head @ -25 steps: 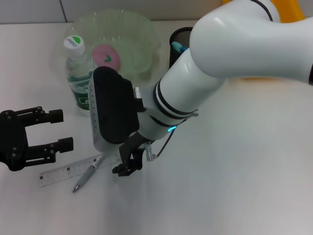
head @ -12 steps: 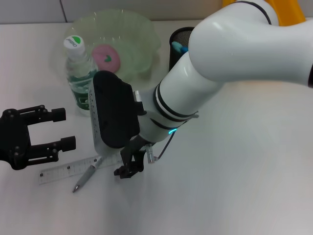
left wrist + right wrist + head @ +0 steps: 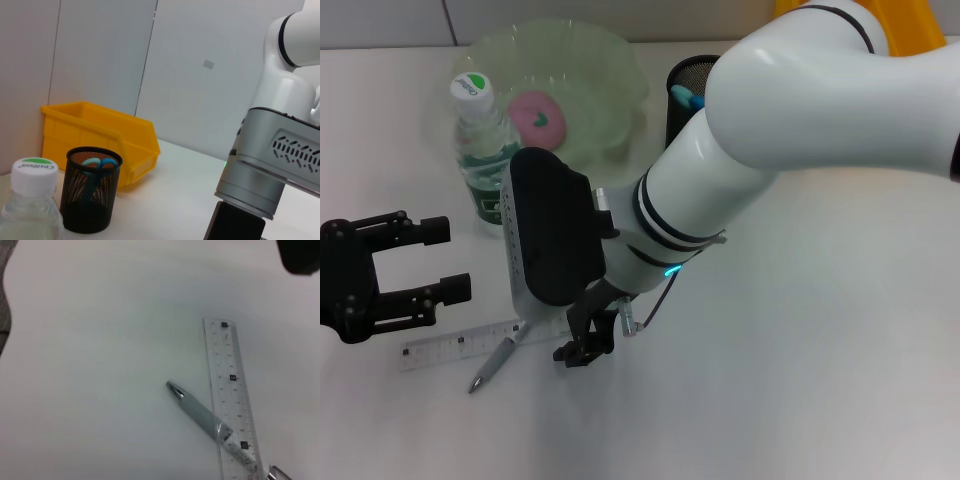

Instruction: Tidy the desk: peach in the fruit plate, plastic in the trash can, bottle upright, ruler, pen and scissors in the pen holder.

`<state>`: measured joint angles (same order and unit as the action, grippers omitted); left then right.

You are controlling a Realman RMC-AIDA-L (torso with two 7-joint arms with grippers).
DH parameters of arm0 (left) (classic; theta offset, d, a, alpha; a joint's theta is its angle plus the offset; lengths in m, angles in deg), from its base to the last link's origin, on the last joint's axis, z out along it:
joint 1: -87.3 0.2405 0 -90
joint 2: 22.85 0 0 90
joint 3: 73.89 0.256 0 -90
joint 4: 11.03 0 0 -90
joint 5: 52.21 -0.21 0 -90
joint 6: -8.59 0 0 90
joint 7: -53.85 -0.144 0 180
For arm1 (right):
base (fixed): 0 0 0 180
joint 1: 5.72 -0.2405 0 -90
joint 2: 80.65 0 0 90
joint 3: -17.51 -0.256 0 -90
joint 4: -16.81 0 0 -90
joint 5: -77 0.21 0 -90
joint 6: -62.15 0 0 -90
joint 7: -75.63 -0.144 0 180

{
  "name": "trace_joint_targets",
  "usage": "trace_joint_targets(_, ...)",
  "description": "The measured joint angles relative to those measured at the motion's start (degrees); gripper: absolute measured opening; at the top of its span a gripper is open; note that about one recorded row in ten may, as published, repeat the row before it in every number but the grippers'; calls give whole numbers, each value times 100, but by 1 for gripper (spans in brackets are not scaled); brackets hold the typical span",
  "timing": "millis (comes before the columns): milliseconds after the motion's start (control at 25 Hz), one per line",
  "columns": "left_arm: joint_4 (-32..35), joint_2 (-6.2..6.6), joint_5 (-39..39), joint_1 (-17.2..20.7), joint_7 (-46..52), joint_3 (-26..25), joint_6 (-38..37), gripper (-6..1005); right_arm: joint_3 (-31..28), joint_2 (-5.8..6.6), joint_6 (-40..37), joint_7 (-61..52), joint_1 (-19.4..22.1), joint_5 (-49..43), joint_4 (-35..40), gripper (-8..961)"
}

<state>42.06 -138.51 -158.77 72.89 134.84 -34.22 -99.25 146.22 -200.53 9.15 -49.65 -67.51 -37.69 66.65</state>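
Right arm reaches across the desk [image 3: 800,380] from the far right, its big white forearm hiding much of the middle. Right gripper [image 3: 586,342] sits low over the desk at near centre-left, just right of the pen [image 3: 498,358] and the near end of the ruler [image 3: 470,343]. Its black fingers [image 3: 601,333] are open with nothing between them, partly masked by the wrist housing.

Transparent ruler lies flat, running left-right, its right end hidden under the wrist body. Silver pen lies diagonally, tip toward the near left, its upper end crossing under the ruler; the right wrist view shows the pen [image 3: 197,411] passing beneath the clear ruler [image 3: 231,395], both cut off at the picture edge.

Left gripper [image 3: 438,262] hovers at the left edge, just left of and above the ruler, jaws spread wide, empty.

Water bottle [image 3: 483,160] stands upright at far left, white cap with green mark, touching or just in front of the clear fruit plate [image 3: 610,70]; which one, can't tell. Pink peach [image 3: 538,112] rests in the plate. Black mesh pen holder [image 3: 682,85] stands right of the plate, mostly blocked by the arm; left wrist view shows blue-handled scissors [image 3: 96,172] inside it. Yellow bin [image 3: 95,132] sits behind the holder, only a corner visible from the head.
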Motion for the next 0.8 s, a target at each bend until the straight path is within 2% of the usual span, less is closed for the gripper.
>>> trace_joint_targets(800, 0, -10, 24, -26, 4, 5, 79, 739, 78, 0, 51, -76, -18, 130, -11, 587)
